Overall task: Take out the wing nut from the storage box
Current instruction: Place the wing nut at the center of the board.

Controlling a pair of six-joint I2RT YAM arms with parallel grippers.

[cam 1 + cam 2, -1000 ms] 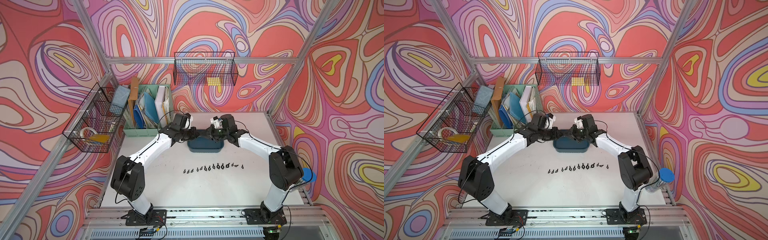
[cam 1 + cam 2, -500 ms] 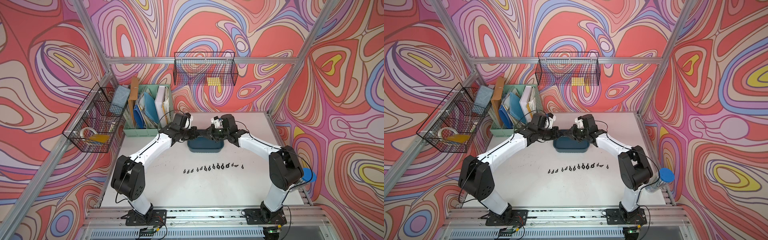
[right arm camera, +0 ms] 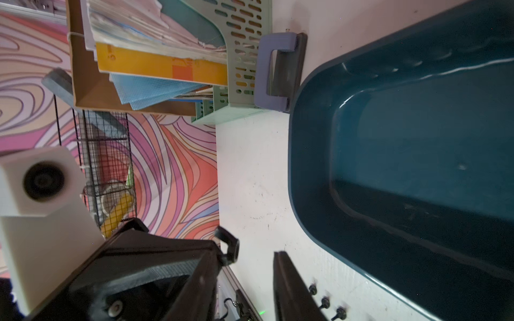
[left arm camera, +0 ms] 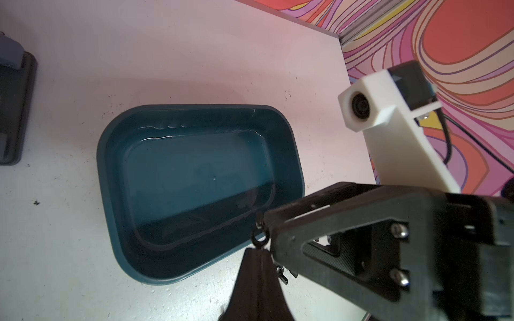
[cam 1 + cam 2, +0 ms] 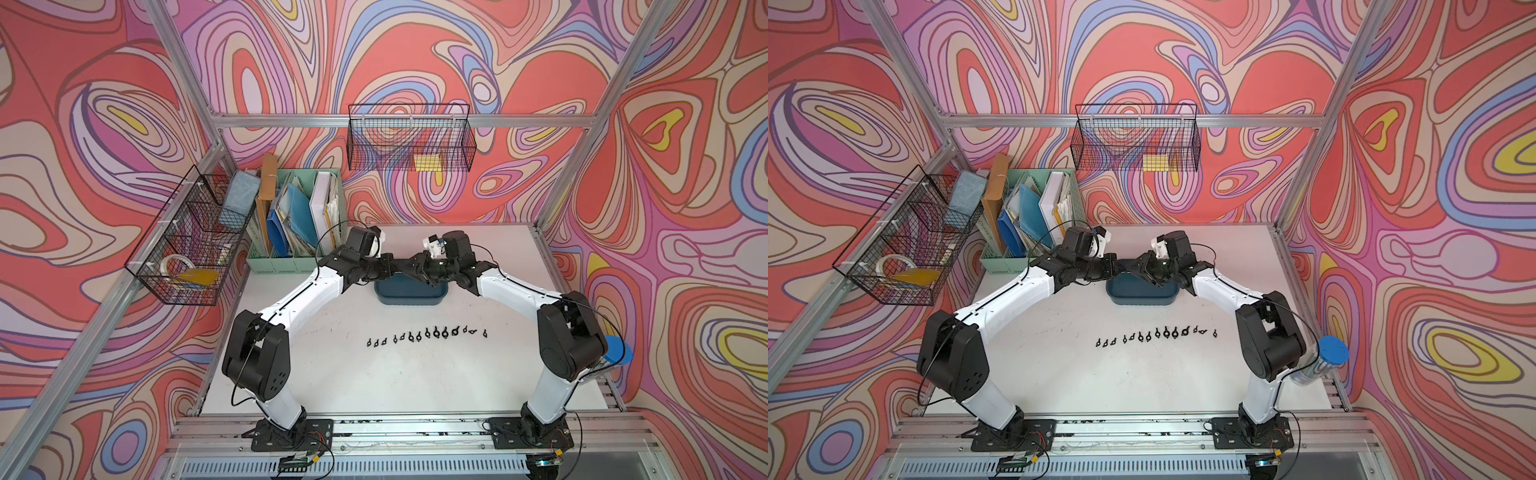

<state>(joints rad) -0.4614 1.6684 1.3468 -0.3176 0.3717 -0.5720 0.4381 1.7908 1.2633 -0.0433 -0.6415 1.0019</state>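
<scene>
The dark teal storage box (image 5: 409, 296) (image 5: 1142, 297) sits at the back middle of the table, and its visible floor (image 4: 194, 172) is bare. Both grippers meet tip to tip above its back left part. My left gripper (image 4: 257, 251) (image 5: 398, 266) is shut on a small black wing nut (image 4: 260, 238) (image 3: 228, 246), which sticks out past its tips over the box's rim. My right gripper (image 3: 251, 266) (image 5: 417, 266) is open; one finger (image 3: 289, 280) stands apart from the nut, and the other is in front of the left gripper's body.
A row of several black wing nuts (image 5: 426, 333) (image 5: 1156, 333) lies on the table in front of the box. The mint-green file organiser (image 5: 291, 266) and a grey hole punch (image 3: 278, 72) stand left of it. Wire baskets (image 5: 183, 245) (image 5: 409, 141) hang on the walls. A blue-capped cylinder (image 5: 618, 351) is at the right edge.
My right gripper's jaws have come apart, letting go of the wing nut. The left gripper closed on it and stays shut. Neither arm has visibly shifted.
</scene>
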